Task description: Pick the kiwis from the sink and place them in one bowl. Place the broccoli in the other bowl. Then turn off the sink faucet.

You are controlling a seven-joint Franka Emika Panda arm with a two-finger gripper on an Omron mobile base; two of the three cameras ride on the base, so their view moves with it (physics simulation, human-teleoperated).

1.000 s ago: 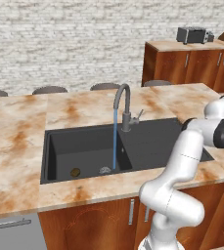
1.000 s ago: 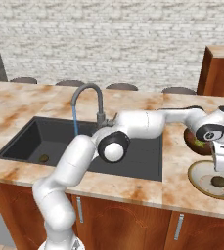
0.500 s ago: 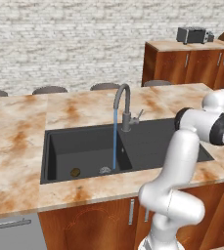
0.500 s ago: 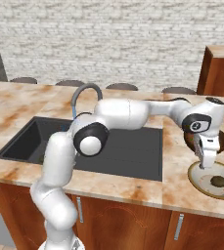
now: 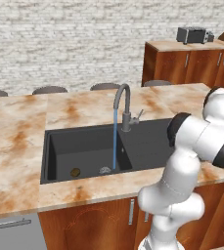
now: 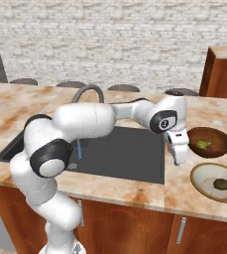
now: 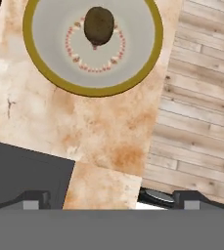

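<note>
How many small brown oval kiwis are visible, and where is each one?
2. One small brown oval kiwi lies in the pale cream round bowl on the counter. The other kiwi lies on the floor of the dark-grey sink, near the drain. None seems hidden.

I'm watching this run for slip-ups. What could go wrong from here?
One kiwi still lies in the sink near the drain, beside the running water, so it may be slippery to grasp. The open gripper hangs close to the cream bowl; swinging back could clip its rim.
</note>
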